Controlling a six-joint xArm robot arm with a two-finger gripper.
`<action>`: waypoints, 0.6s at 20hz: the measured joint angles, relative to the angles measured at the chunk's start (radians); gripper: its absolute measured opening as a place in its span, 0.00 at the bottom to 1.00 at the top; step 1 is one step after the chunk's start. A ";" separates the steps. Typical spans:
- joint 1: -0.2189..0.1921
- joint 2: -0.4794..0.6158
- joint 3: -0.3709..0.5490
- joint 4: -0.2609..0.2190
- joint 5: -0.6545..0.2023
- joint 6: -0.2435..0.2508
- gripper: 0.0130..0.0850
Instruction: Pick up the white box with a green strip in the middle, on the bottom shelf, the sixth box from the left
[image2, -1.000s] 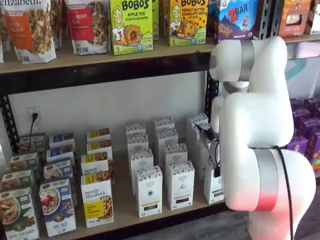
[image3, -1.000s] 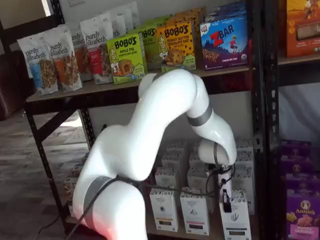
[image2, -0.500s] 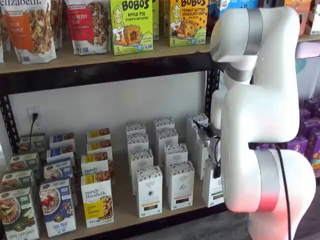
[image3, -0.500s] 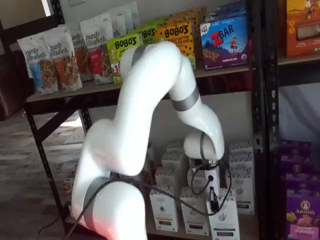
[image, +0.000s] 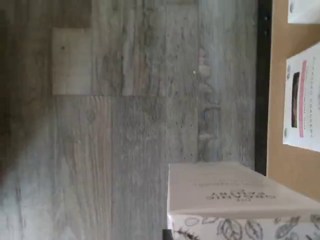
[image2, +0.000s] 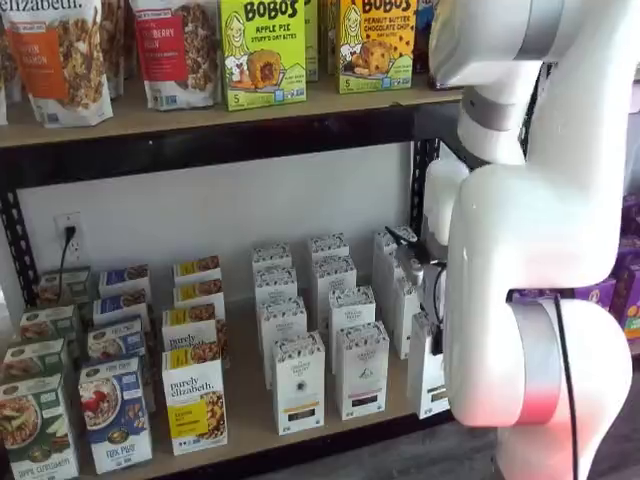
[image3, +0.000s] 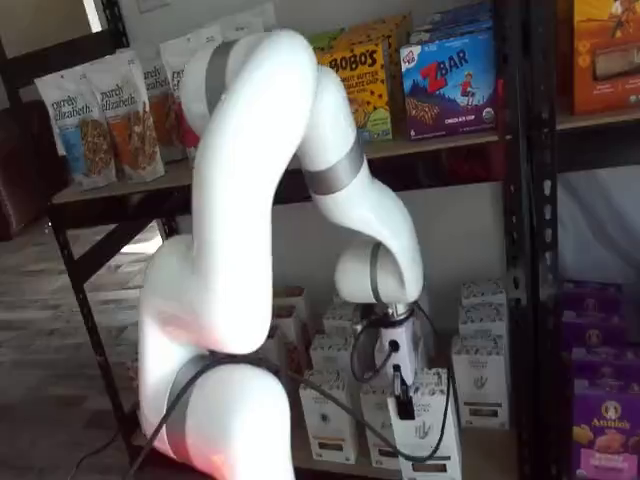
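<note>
Our end effector (image3: 401, 388) grips the upright white box (image3: 432, 425) from above, off the bottom shelf (image2: 250, 420), so we pull outward.

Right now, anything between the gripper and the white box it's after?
Nothing visible. The gripper is shut on the white box, which in a shelf view sits forward of the neighboring cartons on the bottom shelf, toward the open floor.

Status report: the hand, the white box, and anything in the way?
Hand shut on white box. Box off the bottom shelf, out in front. Nothing in the way.
</note>
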 joint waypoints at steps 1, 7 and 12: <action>0.001 -0.026 0.021 0.001 0.001 0.000 0.50; 0.018 -0.164 0.112 0.003 0.035 0.014 0.50; 0.038 -0.269 0.159 0.037 0.089 0.001 0.50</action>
